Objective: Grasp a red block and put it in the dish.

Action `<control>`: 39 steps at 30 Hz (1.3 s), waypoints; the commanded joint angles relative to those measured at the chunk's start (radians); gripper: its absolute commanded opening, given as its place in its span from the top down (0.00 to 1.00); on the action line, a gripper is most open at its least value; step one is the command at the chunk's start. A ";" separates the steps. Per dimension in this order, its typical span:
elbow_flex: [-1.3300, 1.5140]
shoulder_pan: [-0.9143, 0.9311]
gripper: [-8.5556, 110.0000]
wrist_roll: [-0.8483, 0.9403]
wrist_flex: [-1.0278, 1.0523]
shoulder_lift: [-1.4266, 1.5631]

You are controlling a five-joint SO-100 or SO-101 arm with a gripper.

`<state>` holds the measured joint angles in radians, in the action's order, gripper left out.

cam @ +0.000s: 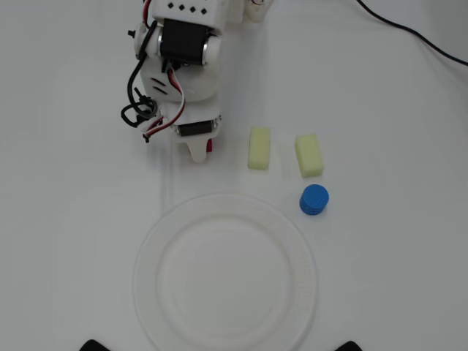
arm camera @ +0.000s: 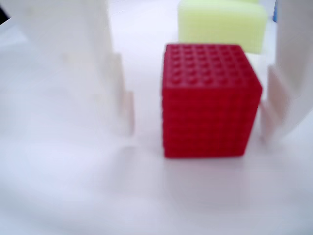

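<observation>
The white surface (cam: 66, 183) is the biggest thing, and everything sits on it. In the overhead view the dish (cam: 292, 241), a big round white plate with a wide rim, lies near the bottom middle.

The robot arm (cam: 179, 51) is white with black parts and loose wires. It reaches down from the top of the overhead view, and its tip ends above the dish but does not touch it.

The end effector (arm camera: 195, 117) is open wide. In the wrist view its two white fingers (arm camera: 107, 73) stand one on each side of the red block (arm camera: 210, 103). The left finger is apart from the block. The right finger is just beside it, and I cannot tell if it touches.

Two pale yellow blocks lie to the right of the arm in the overhead view, the left yellow block (cam: 259, 148) and the right yellow block (cam: 309, 155). They are apart from each other.

A blue cylinder (cam: 314, 199) stands just below the right yellow block, near the dish rim.

The red block rests on the surface, not in the dish. In the overhead view only a thin red sliver (cam: 210, 145) of it shows beside the arm's tip.
</observation>
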<state>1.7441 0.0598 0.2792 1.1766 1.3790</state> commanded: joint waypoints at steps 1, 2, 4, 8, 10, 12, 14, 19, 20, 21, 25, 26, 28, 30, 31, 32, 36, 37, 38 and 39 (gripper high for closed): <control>-0.029 -0.015 0.76 -0.008 -0.003 0.006; -0.029 -0.020 0.76 -0.009 -0.003 0.006; -0.029 -0.029 0.76 -0.014 -0.005 0.006; -0.029 -0.040 0.81 -0.003 -0.006 0.006; -0.029 -0.040 0.84 0.003 -0.011 0.005; -0.031 -0.037 0.88 0.006 -0.012 0.003; -0.034 -0.035 0.92 0.008 -0.012 0.006; -0.017 -0.003 0.93 0.006 -0.120 0.118; 0.020 0.003 0.93 0.014 -0.189 0.179; 0.064 0.006 0.93 0.023 -0.267 0.247; 0.242 -0.020 0.93 0.083 -0.581 0.502; 0.258 -0.035 0.93 0.087 -0.617 0.543; 0.259 -0.067 0.93 0.087 -0.638 0.601; 0.244 -0.101 0.93 0.075 -0.641 0.627; 0.236 -0.118 0.93 0.069 -0.646 0.627; 0.219 -0.133 0.93 0.063 -0.646 0.615; 0.115 -0.175 0.93 0.031 -0.646 0.468; 0.081 -0.179 0.93 0.017 -0.643 0.419; 0.044 -0.183 0.93 0.005 -0.641 0.368; 0.009 -0.186 0.93 -0.012 -0.638 0.321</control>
<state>1.8546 -0.1166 0.2976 0.5476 1.7902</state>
